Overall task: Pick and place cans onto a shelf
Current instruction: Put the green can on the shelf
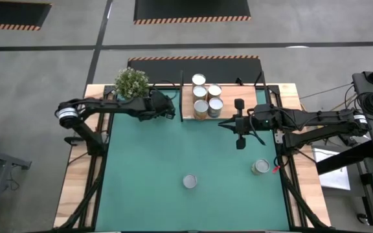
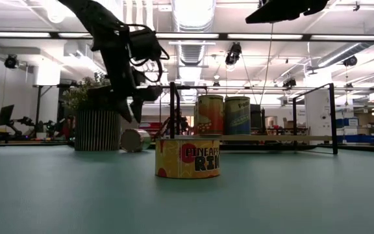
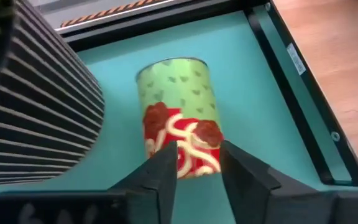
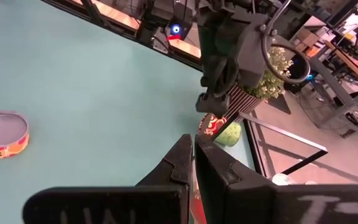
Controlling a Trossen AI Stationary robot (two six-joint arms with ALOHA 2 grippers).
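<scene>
A green-labelled can (image 3: 178, 118) with a spaghetti picture lies on its side on the green mat, between the ribbed plant pot (image 3: 30, 112) and the shelf's black frame (image 3: 291, 93). It also shows in the low view (image 2: 135, 140). My left gripper (image 3: 197, 148) is open just above it, one finger over each side of its near end, pointing down (image 2: 135, 114). Several cans (image 1: 207, 97) stand upright on the light-wood shelf (image 1: 238, 96). My right gripper (image 4: 193, 142) is shut and empty, high over the mat in front of the shelf (image 1: 225, 123).
A flat pineapple-ring can (image 1: 190, 181) stands mid-mat near the front, and shows in the low view (image 2: 187, 158). Another can (image 1: 261, 167) stands at the mat's right edge. The potted plant (image 1: 131, 83) is at the far left, close to my left gripper.
</scene>
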